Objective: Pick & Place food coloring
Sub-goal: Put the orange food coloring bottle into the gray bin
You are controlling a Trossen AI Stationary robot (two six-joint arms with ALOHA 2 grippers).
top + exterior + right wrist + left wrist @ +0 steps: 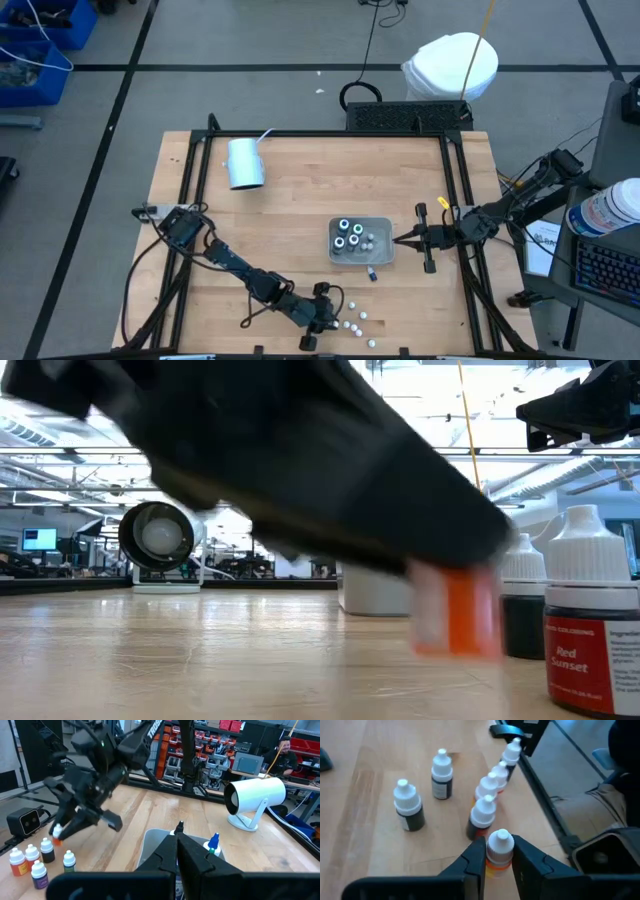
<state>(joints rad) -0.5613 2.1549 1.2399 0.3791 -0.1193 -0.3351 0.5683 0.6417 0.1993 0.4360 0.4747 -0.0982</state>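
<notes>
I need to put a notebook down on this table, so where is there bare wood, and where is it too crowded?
The widest bare wood lies between the white lamp and the tray, stretching across the table's middle. The far right corner beyond the waiting right gripper is also bare. The near edge is crowded: loose bottles cluster there, where the left gripper pinches an orange one.

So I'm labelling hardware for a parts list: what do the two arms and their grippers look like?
Both arms are dark, near-black jointed links with black cables trailing from their bases. The left gripper has two flat, angular black fingers. The right gripper tapers to a narrow black point, and that arm carries a small yellow marking near the wrist. White lettering shows on the left arm.
</notes>
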